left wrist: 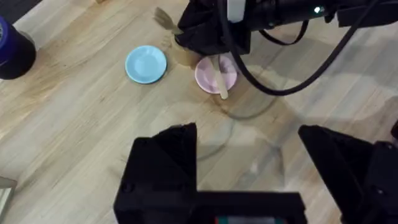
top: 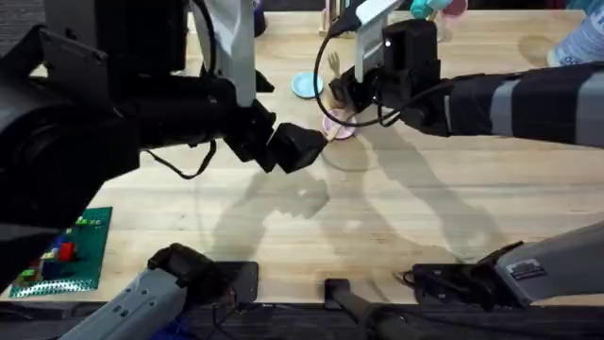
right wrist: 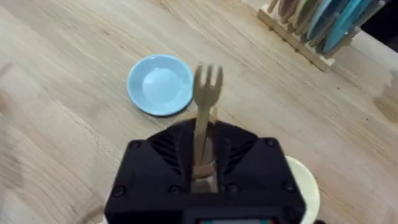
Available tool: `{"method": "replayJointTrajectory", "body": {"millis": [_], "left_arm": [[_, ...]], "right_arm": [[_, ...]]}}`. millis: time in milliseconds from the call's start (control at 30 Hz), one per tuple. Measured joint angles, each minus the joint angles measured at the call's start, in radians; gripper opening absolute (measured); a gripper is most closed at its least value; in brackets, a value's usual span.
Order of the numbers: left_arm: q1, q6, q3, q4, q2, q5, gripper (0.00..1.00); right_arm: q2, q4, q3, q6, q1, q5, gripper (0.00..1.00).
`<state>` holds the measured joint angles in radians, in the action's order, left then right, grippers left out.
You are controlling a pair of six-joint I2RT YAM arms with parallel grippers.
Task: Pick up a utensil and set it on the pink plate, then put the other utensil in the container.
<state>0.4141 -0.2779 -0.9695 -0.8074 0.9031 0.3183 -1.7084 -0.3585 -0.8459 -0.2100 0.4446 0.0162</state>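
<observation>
Small pale wooden spoon [left wrist: 221, 79] lying across the small round pink plate [left wrist: 208, 75] — handle overhanging; pale pronged wooden fork [right wrist: 204, 118] upright, prongs up.

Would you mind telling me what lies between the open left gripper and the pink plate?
Nothing but bare table: the left wrist view shows only wood between the left gripper and the pink plate.

We have bare worktop [left wrist: 74, 143] open on our near side of the pink plate [left wrist: 208, 76]. Beyond it, the right gripper [right wrist: 202, 171], clamped on the fork [right wrist: 207, 84], crowds the plate; the blue plate [left wrist: 146, 64] sits beside.
</observation>
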Motion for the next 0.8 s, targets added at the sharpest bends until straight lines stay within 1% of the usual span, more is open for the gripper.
{"method": "replayJointTrajectory", "body": {"millis": [233,300,367,467,500,533,567,633,800], "left_arm": [[0.000,0.000,0.000,0.000,0.000,0.000,0.993],[0.000,0.000,0.000,-0.002,0.000,0.000,0.993],[0.000,0.000,0.000,-0.008,0.000,0.000,0.993],[0.000,0.000,0.000,-0.016,0.000,0.000,0.993],[0.000,0.000,0.000,-0.017,0.000,0.000,0.994],[0.000,0.000,0.000,-0.018,0.000,0.000,0.993],[0.000,0.000,0.000,-0.018,0.000,0.000,0.993],[0.000,0.000,0.000,-0.019,0.000,0.000,0.993],[0.000,0.000,0.000,-0.019,0.000,0.000,0.994]], "right_arm": [[0.000,-0.007,0.000,-0.001,0.000,0.000,0.372],[0.000,-0.011,0.000,-0.001,0.000,0.000,0.464],[0.000,-0.029,0.000,0.000,0.000,0.000,0.577],[0.001,-0.065,0.000,0.000,0.000,0.000,0.714],[0.004,-0.069,0.000,-0.001,0.000,0.000,0.796],[0.010,-0.069,0.000,0.000,0.000,0.000,0.919],[0.019,-0.070,0.000,-0.004,0.000,0.000,0.977],[0.043,-0.072,0.000,-0.004,0.000,0.000,0.996],[0.114,-0.064,0.000,-0.004,0.000,0.000,0.997]]}}
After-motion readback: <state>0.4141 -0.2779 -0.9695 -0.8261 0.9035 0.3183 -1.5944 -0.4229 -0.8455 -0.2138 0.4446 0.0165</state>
